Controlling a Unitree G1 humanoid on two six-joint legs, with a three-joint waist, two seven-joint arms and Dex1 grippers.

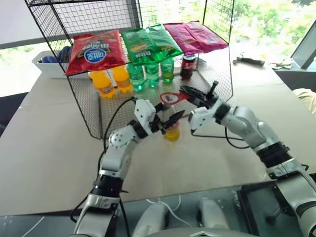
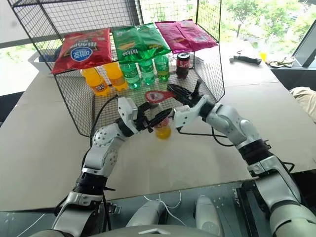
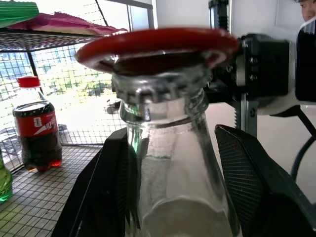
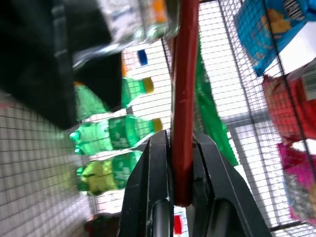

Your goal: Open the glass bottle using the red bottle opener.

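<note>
Two end effectors: left clasping capped glass bottle, right pinching red bottle opener.

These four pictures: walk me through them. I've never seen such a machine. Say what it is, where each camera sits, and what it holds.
It is a two-armed humanoid robot. Two pictures come from its head, looking down over a table. The others come from a camera on each wrist.

The left gripper is closed around the glass bottle, steadying it upright. The right gripper pinches the handle of the red bottle opener, whose loop head sits over the bottle's cap.

Behind stands a wire rack with soda bottles and snack bags.
</note>
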